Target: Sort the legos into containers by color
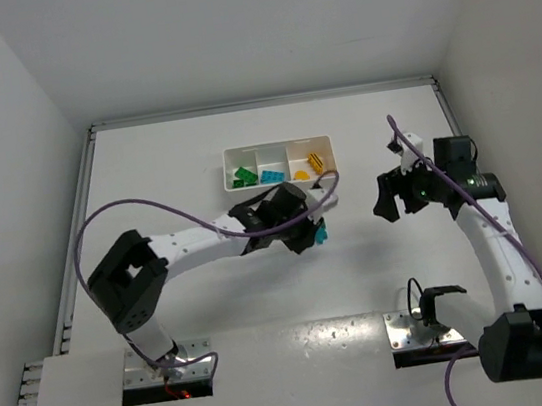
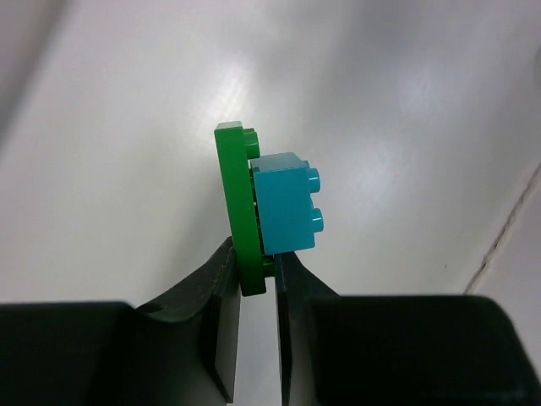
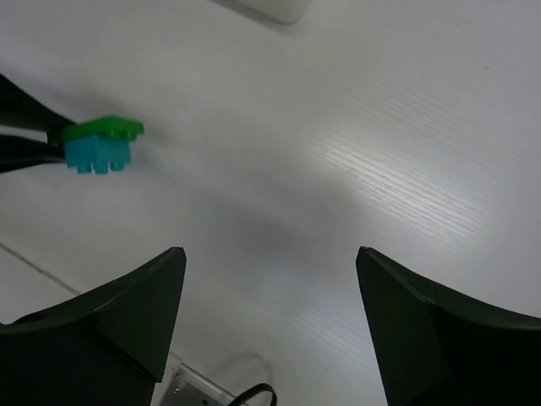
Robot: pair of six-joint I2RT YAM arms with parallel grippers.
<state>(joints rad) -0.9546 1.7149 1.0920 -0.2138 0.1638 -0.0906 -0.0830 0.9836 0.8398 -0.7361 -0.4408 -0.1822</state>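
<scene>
Left wrist view: the left gripper [image 2: 254, 275] is nearly closed, its two dark fingers [image 2: 221, 288] pinching the lower edge of a green plate [image 2: 235, 203] that stands on edge straight ahead of the fingertips. A cyan brick [image 2: 286, 207] is stuck to the plate's studded face, just beyond the right-hand finger, with its own studs pointing away to the side. The pair hangs above the white counter [image 2: 127, 127], not touching it.

From overhead, the left gripper [image 1: 310, 230] sits between the two arms. The white tray [image 1: 274, 145] lies beyond it, a little to its left. In the tray's three compartments, green legos [image 1: 243, 178] lie in the one on the left, cyan legos [image 1: 270, 176] in the middle one, and yellow-orange legos [image 1: 314, 164] in the one on the right.

The right gripper [image 1: 391, 196] hovers off to the right of the held clump, well apart from it. In its wrist view the right gripper [image 3: 270, 313] is spread wide with nothing between its fingers. The green plate [image 3: 103, 128] with the cyan brick [image 3: 98, 154] under it shows ahead and to its left.
</scene>
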